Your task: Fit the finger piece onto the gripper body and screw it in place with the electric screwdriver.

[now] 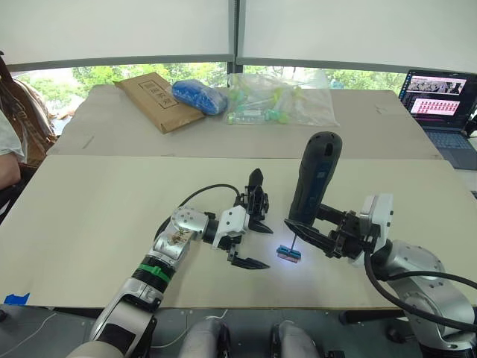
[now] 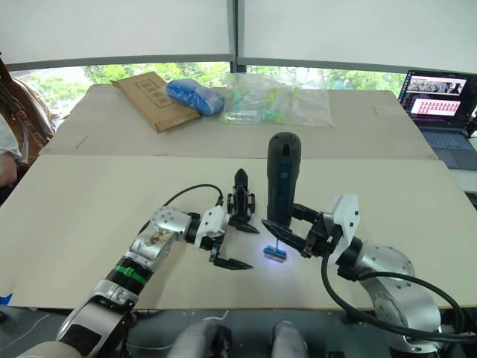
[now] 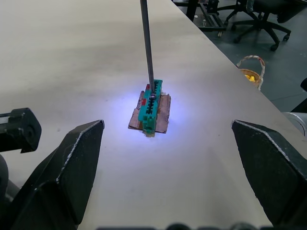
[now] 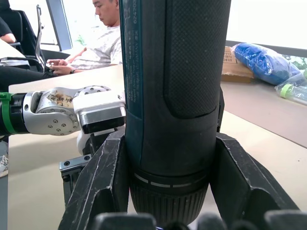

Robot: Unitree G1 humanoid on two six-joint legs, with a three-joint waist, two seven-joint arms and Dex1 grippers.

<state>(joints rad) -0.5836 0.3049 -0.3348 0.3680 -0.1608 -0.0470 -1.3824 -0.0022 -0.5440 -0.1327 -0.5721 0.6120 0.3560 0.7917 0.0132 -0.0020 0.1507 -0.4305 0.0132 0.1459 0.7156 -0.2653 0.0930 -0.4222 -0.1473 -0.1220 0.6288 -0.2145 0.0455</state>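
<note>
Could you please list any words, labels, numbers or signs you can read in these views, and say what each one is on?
No text can be read in these views.
Brown envelope: a printed box of characters, too small to read.
Laptop screen: windows with pink and dark panels, too blurred to read.
Electric screwdriver: no readable brand or label.
Green block under the bit: no markings legible.

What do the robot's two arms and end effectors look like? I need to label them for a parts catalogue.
Both arms are silver-grey metal with rounded joint housings and black cables looping outside. The left arm wears a green band near the forearm, and its wrist shows a ring of small screws. Each end effector, left and right, has a white boxy housing carrying two black, wedge-shaped, pointed fingers.
</note>
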